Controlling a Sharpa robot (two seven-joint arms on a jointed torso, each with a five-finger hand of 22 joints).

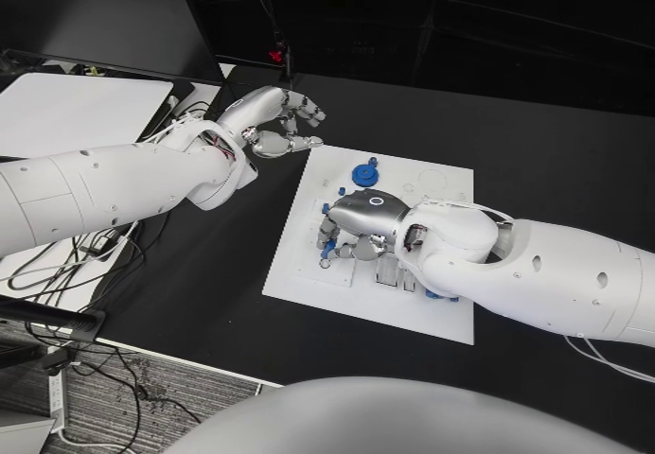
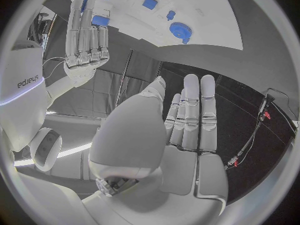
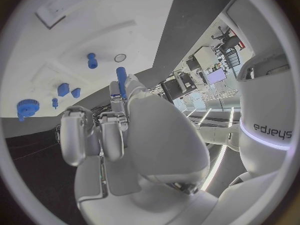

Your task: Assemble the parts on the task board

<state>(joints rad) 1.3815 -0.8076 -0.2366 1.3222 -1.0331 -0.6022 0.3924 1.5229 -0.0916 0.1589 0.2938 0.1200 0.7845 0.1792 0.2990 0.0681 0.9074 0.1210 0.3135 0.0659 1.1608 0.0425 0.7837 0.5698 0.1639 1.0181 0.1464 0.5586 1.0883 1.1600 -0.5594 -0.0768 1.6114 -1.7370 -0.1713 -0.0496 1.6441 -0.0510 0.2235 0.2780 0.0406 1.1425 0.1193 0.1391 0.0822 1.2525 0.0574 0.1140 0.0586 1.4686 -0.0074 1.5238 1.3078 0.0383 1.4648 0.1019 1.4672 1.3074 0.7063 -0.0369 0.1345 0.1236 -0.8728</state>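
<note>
Over the middle of the task board [image 1: 437,189], at frame centre, my right robot hand [image 1: 358,225] pinches a slim blue peg [image 3: 121,81] upright, I judge so it can drop straight into a hole. A blue gear [image 1: 364,174] sits just above it. My left robot hand [image 1: 280,118] hovers wide and empty off the board's upper-left corner over the table [image 1: 546,142], keeping clear.

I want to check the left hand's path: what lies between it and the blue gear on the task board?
Head view: bare black table, then bare white task board, between left hand and blue gear.
</note>
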